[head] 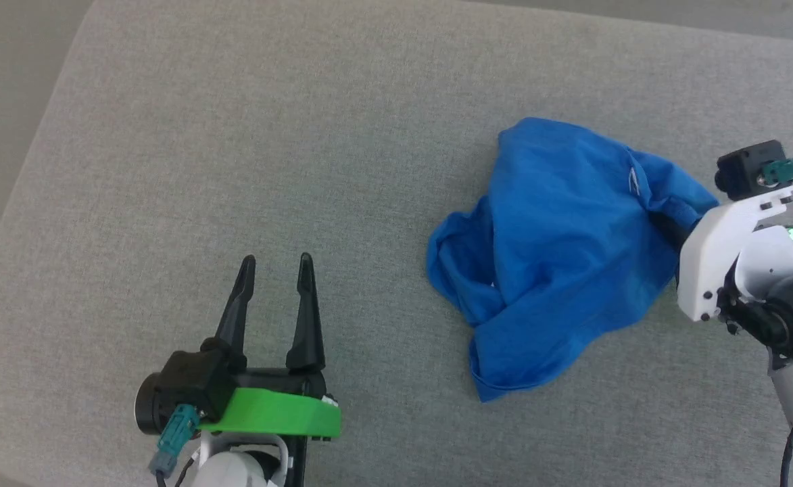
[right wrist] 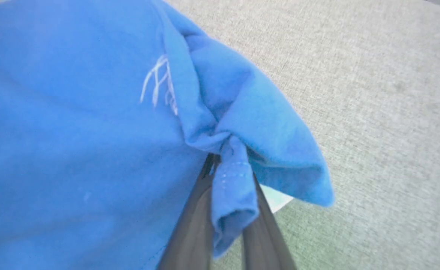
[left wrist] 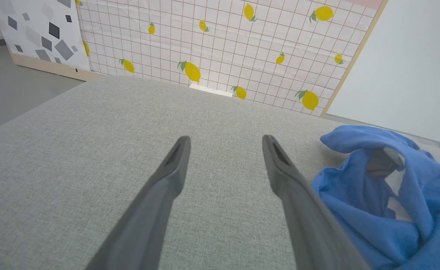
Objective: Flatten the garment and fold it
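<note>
The garment (head: 558, 257) is a royal-blue T-shirt, bunched in a loose heap right of centre on the grey cushion. A bit of white shows inside its folds (left wrist: 392, 180). My right gripper (right wrist: 229, 157) is shut on a stitched blue hem at the heap's right edge; the cloth is pinched between the two dark fingers (right wrist: 193, 213) and hangs over them. In the head view the right wrist (head: 727, 250) reaches into the shirt and the fingertips are hidden by cloth. My left gripper (head: 278, 260) stands open over bare cushion, left of the garment, with nothing between its fingers (left wrist: 167, 172).
The grey cushion (head: 234, 135) spreads wide, with a rounded edge at far left and a floor strip beyond. In the left wrist view a lemon-print tiled board (left wrist: 223, 48) and a white wall panel (left wrist: 411, 67) stand behind the cushion.
</note>
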